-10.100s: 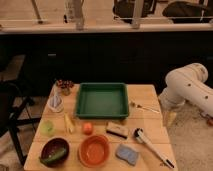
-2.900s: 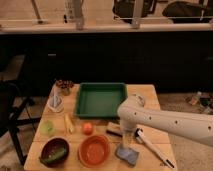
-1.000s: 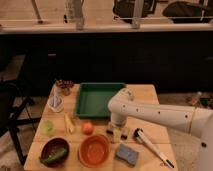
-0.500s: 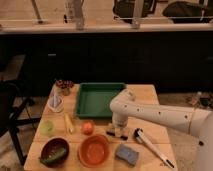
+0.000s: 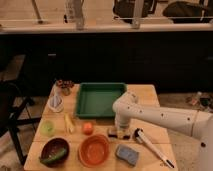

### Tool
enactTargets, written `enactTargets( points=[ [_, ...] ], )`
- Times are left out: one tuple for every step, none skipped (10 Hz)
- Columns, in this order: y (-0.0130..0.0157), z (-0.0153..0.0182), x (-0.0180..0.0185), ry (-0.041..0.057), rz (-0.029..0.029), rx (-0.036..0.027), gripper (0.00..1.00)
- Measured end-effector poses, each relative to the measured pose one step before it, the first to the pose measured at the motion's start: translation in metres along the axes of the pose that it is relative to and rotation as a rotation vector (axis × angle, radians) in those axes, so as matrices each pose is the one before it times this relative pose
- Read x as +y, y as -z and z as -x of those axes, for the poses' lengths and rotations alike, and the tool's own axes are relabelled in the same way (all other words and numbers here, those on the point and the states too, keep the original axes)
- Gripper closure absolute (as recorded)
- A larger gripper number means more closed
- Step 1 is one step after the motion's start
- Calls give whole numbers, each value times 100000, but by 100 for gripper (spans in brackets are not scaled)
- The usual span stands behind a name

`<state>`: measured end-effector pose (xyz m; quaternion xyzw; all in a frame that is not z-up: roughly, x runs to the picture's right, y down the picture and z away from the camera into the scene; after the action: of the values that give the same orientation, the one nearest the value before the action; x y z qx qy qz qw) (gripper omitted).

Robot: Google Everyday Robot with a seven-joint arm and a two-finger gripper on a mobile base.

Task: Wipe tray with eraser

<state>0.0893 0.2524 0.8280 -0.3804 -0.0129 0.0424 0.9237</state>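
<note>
Here, white arm (image 5: 165,116) stretched low, wrist vertical, end effector (image 5: 118,129) down at the eraser (image 5: 125,135), grip unclear.

The shallow square green tray (image 5: 100,100) lies flat and empty at the back middle of the tabletop (image 5: 150,97), the small tan eraser (image 5: 126,135) flat near its front right corner, directly under the claw (image 5: 119,131).

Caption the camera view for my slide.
Claw down at the eraser on the wooden table, just in front of the green tray; orange bowl and blue sponge nearer the camera.
</note>
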Motion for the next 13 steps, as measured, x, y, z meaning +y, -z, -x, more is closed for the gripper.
enactTargets(
  points=[
    [257, -838, 420, 324, -833, 452, 93],
    [639, -502, 485, 101, -918, -258, 99],
    [783, -183, 564, 991, -1462, -726, 100],
    [788, -17, 448, 1000, -1343, -764, 100],
    [1359, -368, 774, 1033, -1838, -895, 100],
    [955, -22, 325, 775, -1719, -1195, 100],
    [904, 406, 224, 1572, -1630, -1395, 100],
    [1051, 480, 267, 1763, -1893, -1623, 100],
    [1377, 685, 220, 2174, -2490, -1820, 100],
    [809, 680, 108, 1759, -1464, -992, 100],
    [944, 1500, -55, 3107, -1898, -1109, 100],
    [463, 1117, -105, 2465, -1285, -505, 100],
    [322, 1578, -212, 2194, -972, -632, 100]
  ],
)
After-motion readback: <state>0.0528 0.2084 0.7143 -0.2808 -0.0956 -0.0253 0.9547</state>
